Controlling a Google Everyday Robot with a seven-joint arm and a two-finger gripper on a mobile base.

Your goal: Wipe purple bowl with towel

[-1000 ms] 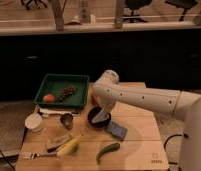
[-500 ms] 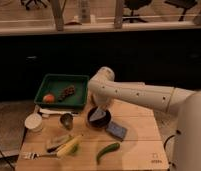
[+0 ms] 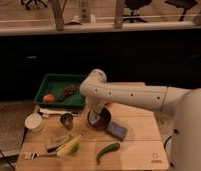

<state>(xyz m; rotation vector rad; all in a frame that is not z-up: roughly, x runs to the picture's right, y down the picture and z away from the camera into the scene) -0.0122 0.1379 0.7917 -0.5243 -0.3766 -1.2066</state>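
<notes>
Wooden table (image 3: 140,136), hand (image 3: 97,117) down over purple bowl (image 3: 106,120)

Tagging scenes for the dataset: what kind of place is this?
Probably an office or lab test area: rolling office chairs in the background, and a wooden table staged with a green tray. The claw is down at the purple bowl.

Arm (image 3: 131,95) outstretched; claw (image 3: 98,118) down below wrist
</notes>
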